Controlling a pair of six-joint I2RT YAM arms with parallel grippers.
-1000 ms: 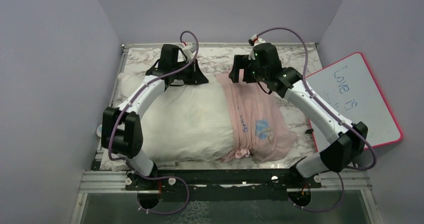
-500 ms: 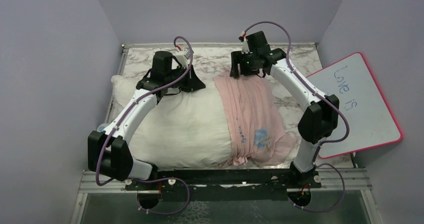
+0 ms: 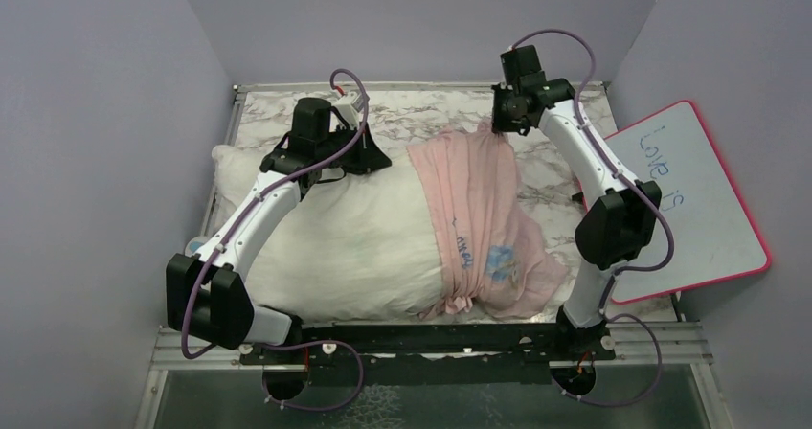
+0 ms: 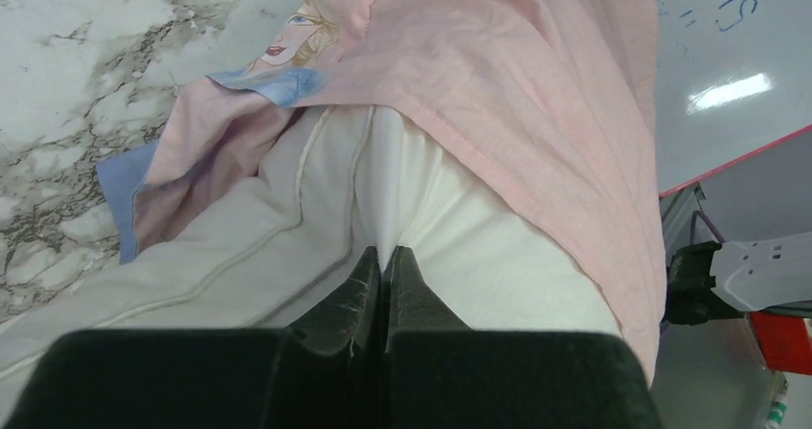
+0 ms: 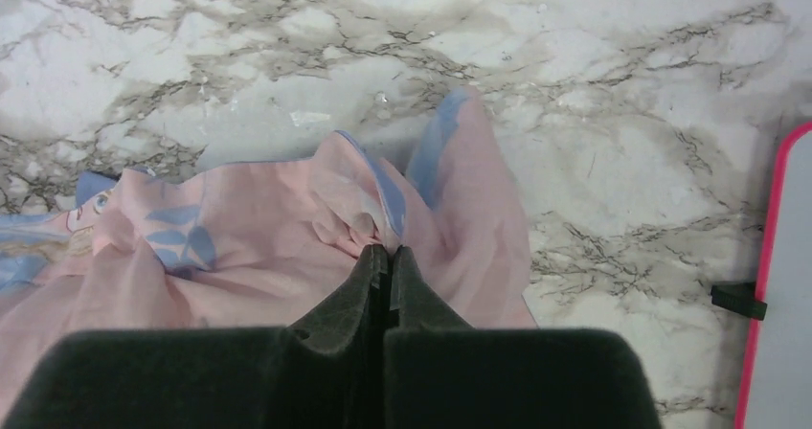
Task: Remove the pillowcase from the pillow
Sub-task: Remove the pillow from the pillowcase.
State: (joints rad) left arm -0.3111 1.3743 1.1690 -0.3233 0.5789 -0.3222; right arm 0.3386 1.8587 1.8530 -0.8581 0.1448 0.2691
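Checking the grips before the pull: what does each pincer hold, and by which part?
Right pincer: the pillowcase, by a bunched fold at its far edge. Left pincer: seemingly a crease of the pillow.

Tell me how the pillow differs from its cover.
The pillow is plump and plain white; the pillowcase is thin, wrinkled, pink with blue print. The pillow lies mostly bare; the pillowcase bunches over only its right end. The left fingers pinch the pillow; the right fingers pinch the pillowcase. Both rest on the marble table.
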